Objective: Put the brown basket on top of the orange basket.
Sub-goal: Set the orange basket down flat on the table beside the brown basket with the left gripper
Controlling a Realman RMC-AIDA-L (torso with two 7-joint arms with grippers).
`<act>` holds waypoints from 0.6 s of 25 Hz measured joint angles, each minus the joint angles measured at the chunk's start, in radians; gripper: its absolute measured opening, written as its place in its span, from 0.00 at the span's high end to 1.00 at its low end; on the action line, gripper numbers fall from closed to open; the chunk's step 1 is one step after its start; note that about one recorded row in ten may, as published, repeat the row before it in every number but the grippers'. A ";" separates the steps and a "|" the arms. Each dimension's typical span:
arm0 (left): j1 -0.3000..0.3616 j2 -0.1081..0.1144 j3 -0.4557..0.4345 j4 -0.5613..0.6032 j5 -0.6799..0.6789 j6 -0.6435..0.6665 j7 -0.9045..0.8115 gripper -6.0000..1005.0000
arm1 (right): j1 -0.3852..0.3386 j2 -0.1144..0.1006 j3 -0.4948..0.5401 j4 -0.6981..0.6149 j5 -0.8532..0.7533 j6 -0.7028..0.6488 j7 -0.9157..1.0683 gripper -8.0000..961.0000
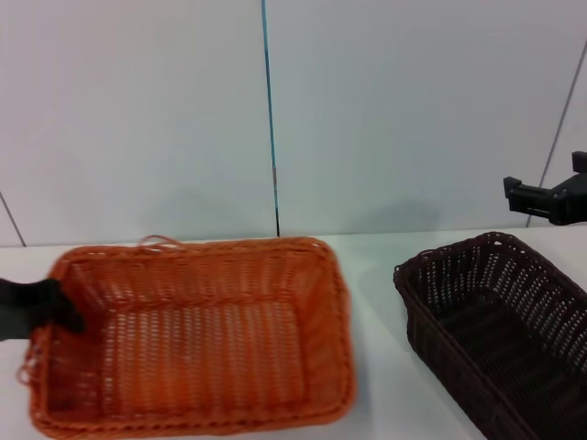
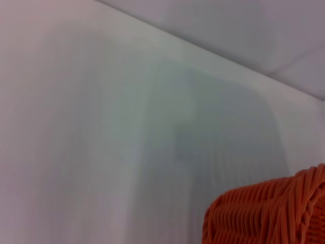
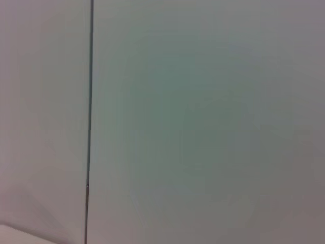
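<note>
The orange basket (image 1: pixel 197 339) lies on the white table (image 1: pixel 378 367) at the left and centre of the head view, with loose strands at its rim. The brown basket (image 1: pixel 500 321) sits to its right, apart from it, angled and partly cut off by the picture's edge. My left gripper (image 1: pixel 41 307) is at the orange basket's left wall, overlapping its rim. A corner of the orange basket (image 2: pixel 269 213) shows in the left wrist view. My right gripper (image 1: pixel 550 197) hangs in the air above the brown basket's far end. Both baskets hold nothing.
A pale wall stands right behind the table, with a dark vertical seam (image 1: pixel 271 119) that also shows as the seam (image 3: pixel 89 101) in the right wrist view. A strip of bare table separates the two baskets.
</note>
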State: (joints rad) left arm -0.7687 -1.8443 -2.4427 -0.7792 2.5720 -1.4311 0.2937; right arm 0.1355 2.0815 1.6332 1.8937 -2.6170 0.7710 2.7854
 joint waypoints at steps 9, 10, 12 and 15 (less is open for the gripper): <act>-0.022 -0.066 0.008 0.048 0.000 0.040 0.006 0.86 | 0.000 -0.001 -0.011 0.012 -0.026 0.011 -0.004 0.04; -0.021 -0.071 0.009 0.048 0.000 0.044 0.006 0.86 | 0.000 -0.001 -0.010 0.012 -0.026 0.011 -0.006 0.04; -0.020 -0.086 0.012 0.053 -0.001 0.061 0.007 0.86 | 0.000 -0.001 -0.010 0.012 -0.026 0.011 -0.007 0.04; -0.026 -0.096 0.022 0.079 -0.001 0.097 0.007 0.86 | 0.000 -0.002 -0.011 0.010 -0.027 0.010 -0.008 0.04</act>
State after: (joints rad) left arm -0.7947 -1.9404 -2.4207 -0.7000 2.5714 -1.3343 0.3008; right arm 0.1358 2.0800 1.6219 1.9038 -2.6437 0.7814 2.7779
